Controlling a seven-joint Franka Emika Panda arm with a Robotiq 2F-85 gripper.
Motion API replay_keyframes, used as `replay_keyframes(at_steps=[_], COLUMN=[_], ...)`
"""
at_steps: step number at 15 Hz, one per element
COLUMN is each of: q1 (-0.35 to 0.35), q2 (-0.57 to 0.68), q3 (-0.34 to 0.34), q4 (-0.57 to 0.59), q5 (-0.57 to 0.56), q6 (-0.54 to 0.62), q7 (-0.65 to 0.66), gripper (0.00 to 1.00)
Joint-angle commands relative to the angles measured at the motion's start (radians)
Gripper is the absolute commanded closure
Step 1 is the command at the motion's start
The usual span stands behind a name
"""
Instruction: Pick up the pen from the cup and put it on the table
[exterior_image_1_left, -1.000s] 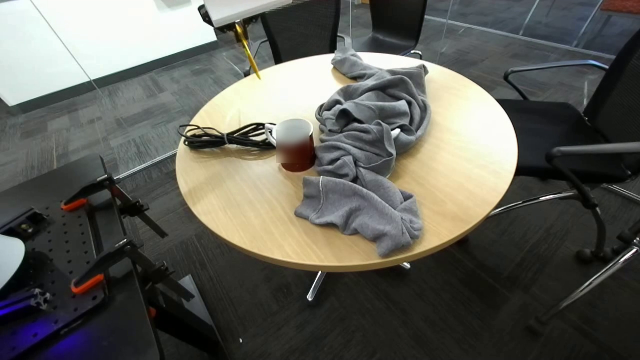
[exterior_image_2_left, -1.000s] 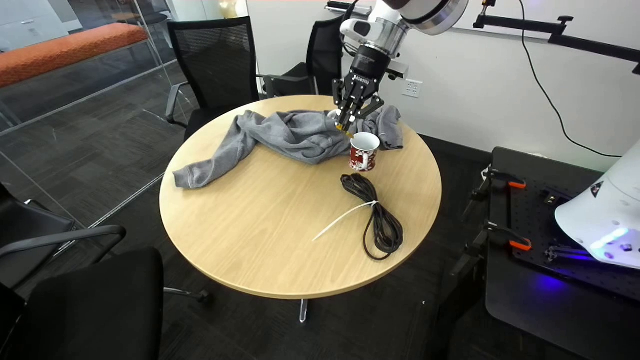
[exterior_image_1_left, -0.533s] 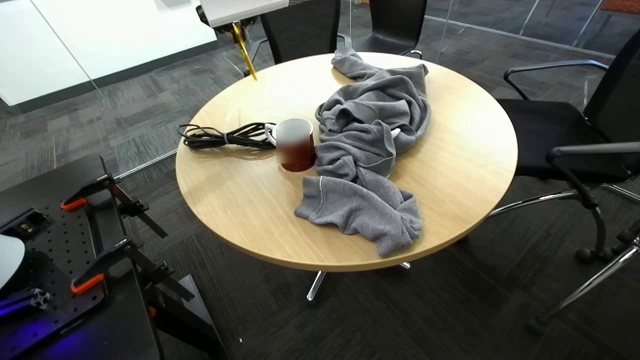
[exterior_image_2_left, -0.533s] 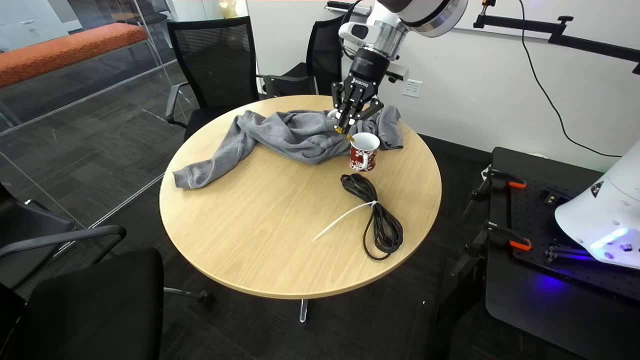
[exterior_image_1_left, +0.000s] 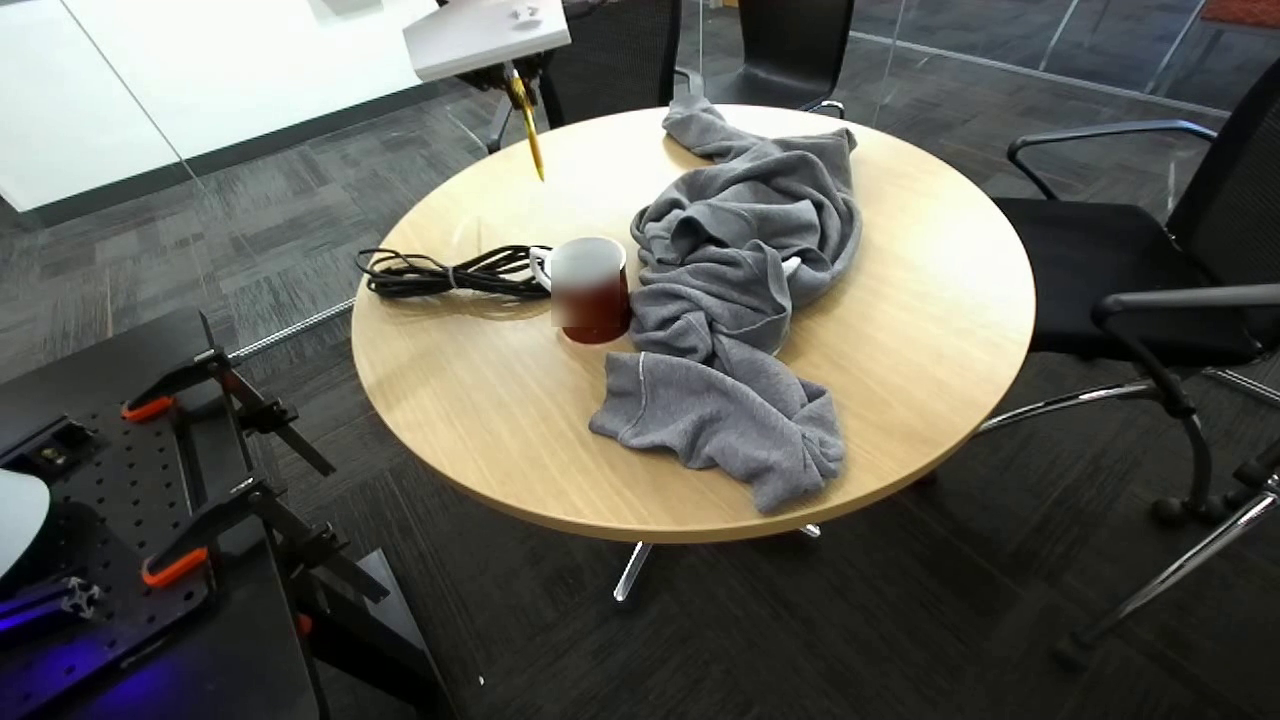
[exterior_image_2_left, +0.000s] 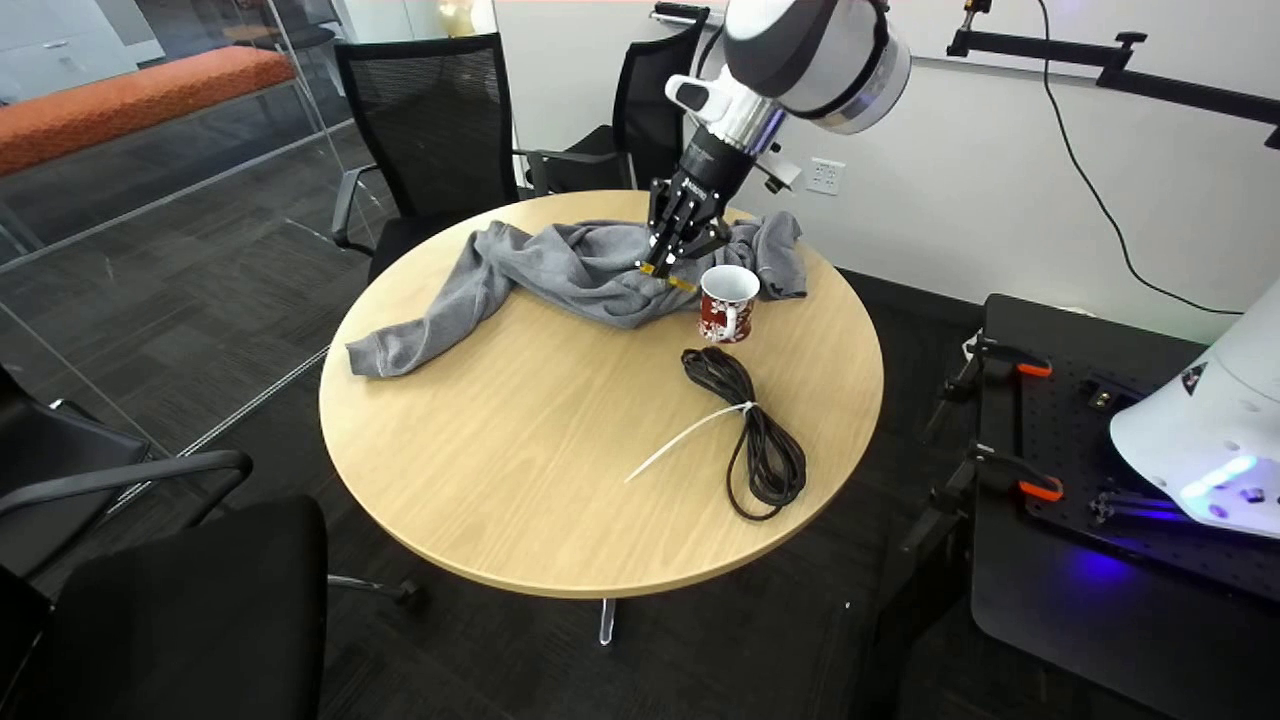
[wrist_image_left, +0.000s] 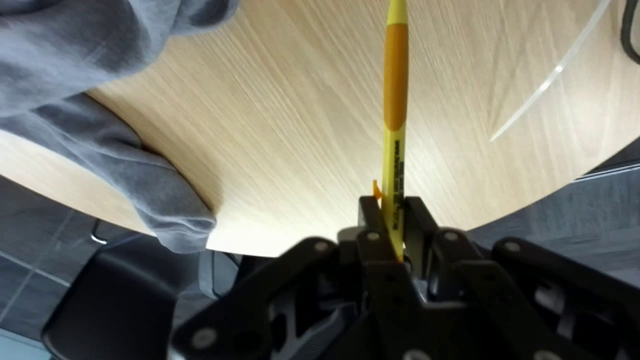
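The yellow pen (wrist_image_left: 396, 75) with an orange grip is held in my gripper (wrist_image_left: 387, 202), pointing away from it in the wrist view. My gripper is shut on the pen's rear part, near its orange clip. The pen also shows in both exterior views (exterior_image_1_left: 530, 130) (exterior_image_2_left: 682, 284), tilted down in the air, apart from the cup. The gripper (exterior_image_2_left: 655, 262) is over the table (exterior_image_2_left: 520, 450), in front of the cloth in that view. The cup (exterior_image_2_left: 727, 310), dark red with a pale inside, stands upright on the table (exterior_image_1_left: 470, 400), also in an exterior view (exterior_image_1_left: 600, 310). It is out of the wrist view.
A crumpled grey cloth (exterior_image_1_left: 760, 220) lies beside the cup, and also shows in the wrist view (wrist_image_left: 75, 50). A black coiled cable (exterior_image_2_left: 750, 430) with a white tie (wrist_image_left: 542, 85) lies near the cup's handle. Chairs (exterior_image_2_left: 430, 130) stand around the table. A dark bench (exterior_image_1_left: 230, 650) with clamps stands nearby.
The gripper has moved with the pen in it: left and slightly down in an exterior view, away from the cup there. The cup, cloth and cable have not moved.
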Motion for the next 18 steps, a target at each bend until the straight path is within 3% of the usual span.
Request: replay_keyframes(at_steps=[1,5,10,16,18], q1=[0.068,0.099,0.061,-0.006,-0.005], q2=[0.059,0.114,0.164,0.261,0.293], q3=[-0.017,-0.026,0.030,0.150,0.152], q4=[0.003,0.023,0.085,0.177,0.204], q5=[-0.146,-0.408,-0.705,-0.800,-0.827], q6=[0.138,0.139,0.109,0.125,0.115], q7=[0.273,0.605,0.929,1.031,1.057], gripper=[0.96,0.96,0.96,0.96,0.96])
